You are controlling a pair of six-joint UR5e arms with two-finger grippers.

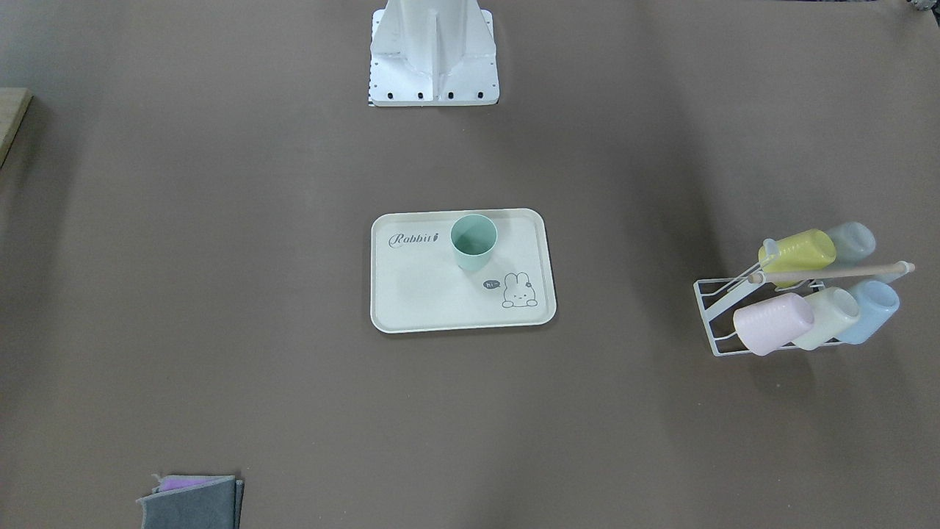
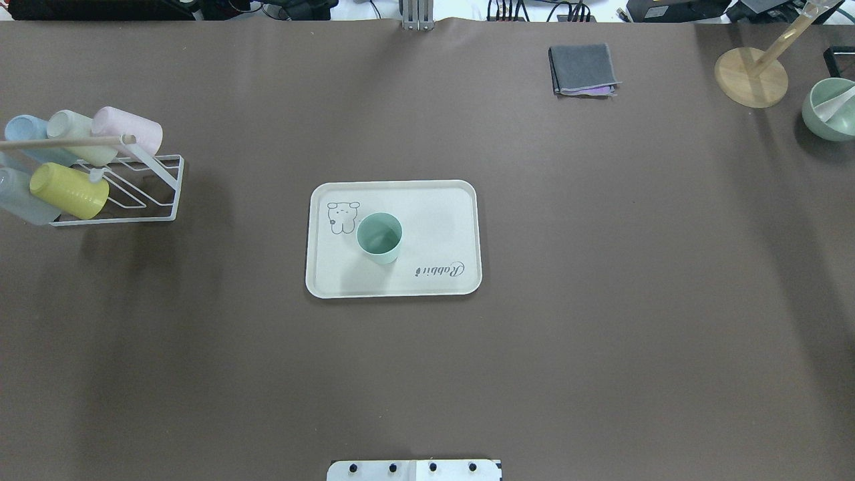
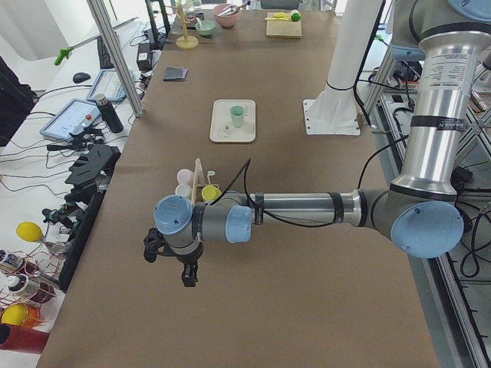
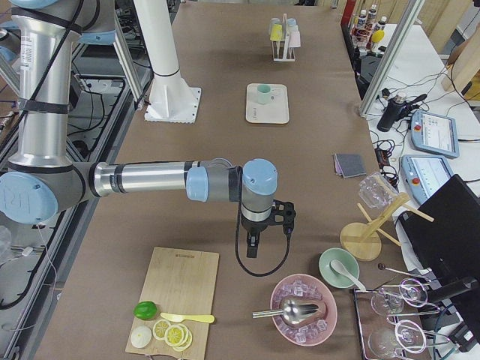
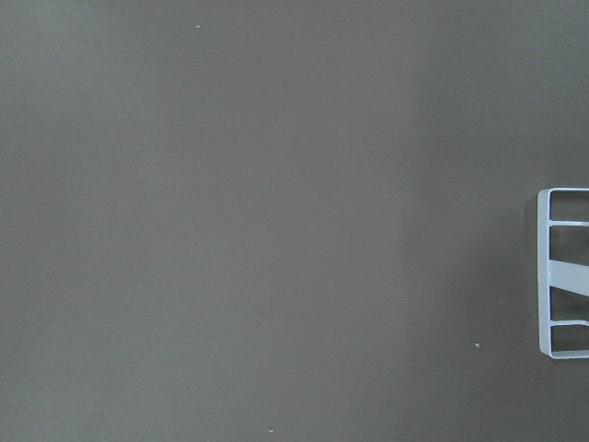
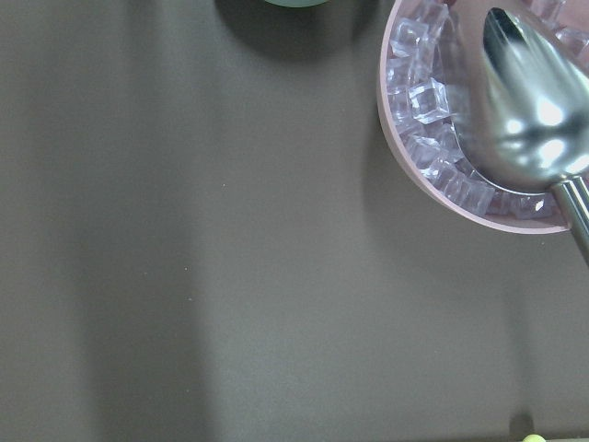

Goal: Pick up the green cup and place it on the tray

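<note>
The green cup [image 1: 474, 241] stands upright and empty on the cream tray [image 1: 440, 301], near its "Rabbit" script and bunny drawing. The overhead view shows the same cup [image 2: 379, 237] and tray [image 2: 441, 214] at the table's middle, with no arm near them. My left gripper [image 3: 188, 274] hangs over bare table at the near end in the exterior left view, close to the cup rack. My right gripper [image 4: 251, 244] hangs at the opposite end, beside a pink bowl of ice. Both show only in the side views, so I cannot tell whether they are open or shut.
A white wire rack [image 2: 80, 167] holds several pastel cups on their sides. A folded grey cloth [image 2: 582, 69], a wooden stand [image 2: 751, 77] and a green bowl [image 2: 831, 110] sit at the far right. The pink ice bowl [image 6: 479, 110] holds a metal scoop; a cutting board [image 4: 176, 300] lies nearby.
</note>
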